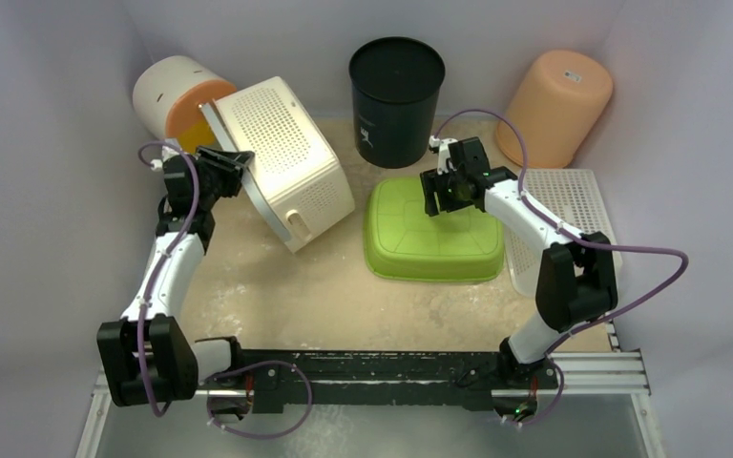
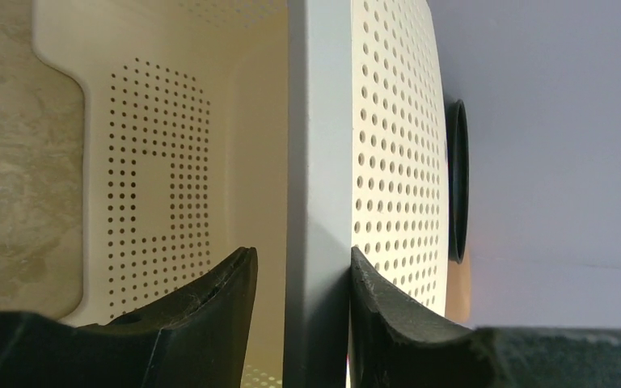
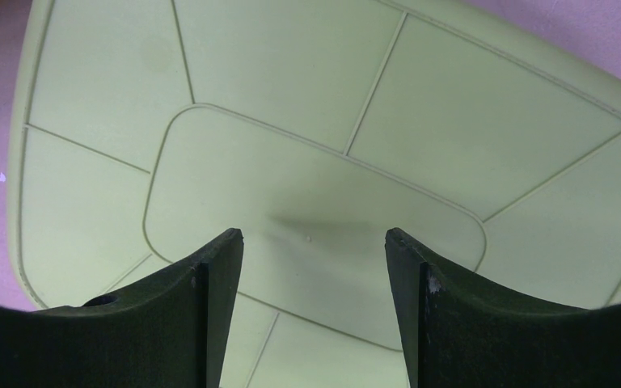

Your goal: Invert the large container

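The large container (image 1: pixel 291 153) is a cream rectangular basket with dotted walls and a grey rim. It lies tipped on its side at the back left, its opening facing my left arm. My left gripper (image 1: pixel 232 164) straddles the rim. In the left wrist view the rim (image 2: pixel 317 121) stands between the fingers of the gripper (image 2: pixel 301 252). The right finger touches it and the left finger stands off with a gap. My right gripper (image 1: pixel 442 194) is open and empty, hovering over the lime-green tub (image 1: pixel 429 234), whose upturned bottom (image 3: pixel 307 97) fills the right wrist view beyond the gripper (image 3: pixel 314 234).
A black bucket (image 1: pixel 396 86) stands at the back centre. A peach bucket (image 1: pixel 558 100) leans at the back right. A white and orange round bin (image 1: pixel 174 95) lies behind the container. A white perforated basket (image 1: pixel 577 205) sits at the right, behind my right arm.
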Motion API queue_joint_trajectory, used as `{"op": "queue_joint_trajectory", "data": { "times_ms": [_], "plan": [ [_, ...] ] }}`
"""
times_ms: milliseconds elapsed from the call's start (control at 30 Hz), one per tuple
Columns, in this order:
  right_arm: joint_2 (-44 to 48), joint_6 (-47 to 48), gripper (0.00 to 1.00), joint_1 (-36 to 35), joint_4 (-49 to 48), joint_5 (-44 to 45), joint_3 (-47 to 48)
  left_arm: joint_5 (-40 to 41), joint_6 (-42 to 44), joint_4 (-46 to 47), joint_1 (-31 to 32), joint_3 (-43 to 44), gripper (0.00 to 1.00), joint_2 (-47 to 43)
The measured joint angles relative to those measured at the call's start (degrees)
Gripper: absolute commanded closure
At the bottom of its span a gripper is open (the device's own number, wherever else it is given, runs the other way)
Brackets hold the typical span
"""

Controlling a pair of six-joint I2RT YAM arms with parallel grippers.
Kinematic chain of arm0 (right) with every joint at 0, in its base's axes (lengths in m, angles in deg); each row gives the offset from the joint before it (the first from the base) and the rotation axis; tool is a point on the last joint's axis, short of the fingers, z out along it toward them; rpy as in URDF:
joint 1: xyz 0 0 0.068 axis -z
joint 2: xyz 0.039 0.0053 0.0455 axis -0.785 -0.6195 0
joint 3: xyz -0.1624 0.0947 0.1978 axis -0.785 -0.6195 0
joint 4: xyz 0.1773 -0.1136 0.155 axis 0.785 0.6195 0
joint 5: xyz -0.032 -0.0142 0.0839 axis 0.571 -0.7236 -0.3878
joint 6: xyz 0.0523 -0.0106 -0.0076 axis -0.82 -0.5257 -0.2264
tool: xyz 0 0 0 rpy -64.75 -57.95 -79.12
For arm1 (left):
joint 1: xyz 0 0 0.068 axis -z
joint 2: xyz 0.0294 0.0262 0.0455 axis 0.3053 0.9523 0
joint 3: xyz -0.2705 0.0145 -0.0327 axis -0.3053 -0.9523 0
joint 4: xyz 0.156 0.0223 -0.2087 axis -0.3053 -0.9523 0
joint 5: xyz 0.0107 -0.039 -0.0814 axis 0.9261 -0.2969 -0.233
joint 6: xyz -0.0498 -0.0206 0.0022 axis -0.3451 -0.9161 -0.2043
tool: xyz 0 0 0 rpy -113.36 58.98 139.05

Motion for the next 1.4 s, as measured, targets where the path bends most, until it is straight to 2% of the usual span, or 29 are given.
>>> {"op": "queue_joint_trajectory", "data": {
  "times_ms": [267,433,500,700,867,933,1100,1267,1300,1333,1367,1400],
  "plan": [
    [1.0,-0.6,0.32,0.0,-1.2,-1.7,-0.7,4.9,1.7,-6.8,-3.8,1.2,0.58,-2.6],
    [2.8,-1.2,0.32,0.0,-2.4,-3.2,-2.1,13.4,4.9,-13.0,-8.1,-0.4,0.58,-4.1],
    [3.3,-1.4,0.32,0.0,-3.1,-4.1,-2.8,15.4,6.3,-18.1,-7.8,-1.7,0.59,-2.7],
    [3.5,-1.7,0.32,0.0,-4.4,-5.2,-4.2,21.4,9.4,-44.5,-8.4,-10.0,0.73,5.0],
    [3.5,-2.1,0.32,0.0,-4.7,-5.7,-4.7,23.5,10.3,-48.2,-8.5,-8.4,0.72,4.1],
    [3.5,-2.1,0.32,0.0,-4.9,-5.7,-4.7,23.7,10.3,-48.3,-8.5,-7.8,0.69,3.9],
    [3.5,-2.1,0.32,0.0,-4.8,-5.7,-4.7,23.9,10.6,-48.3,-8.5,-7.4,0.49,3.8],
    [3.5,-2.1,0.31,0.0,-4.1,-5.7,-4.3,24.8,11.8,-48.1,-8.4,-5.6,0.42,3.8],
    [3.5,-2.1,0.3,0.0,-3.8,-5.6,-4.1,25.1,12.2,-48.1,-8.3,-4.9,0.41,3.9],
    [3.5,-2.1,0.11,0.0,-3.4,-5.6,-3.9,25.6,12.6,-48.1,-8.2,-4.0,0.4,4.0],
    [3.4,-2.1,0.01,0.0,-3.0,-5.5,-3.6,26.2,13.0,-48.1,-8.1,-3.3,0.4,4.1],
    [3.4,-2.1,0.0,0.0,-2.5,-5.4,-3.0,26.9,13.6,-48.0,-7.8,-2.3,0.39,4.2]
  ]
}}
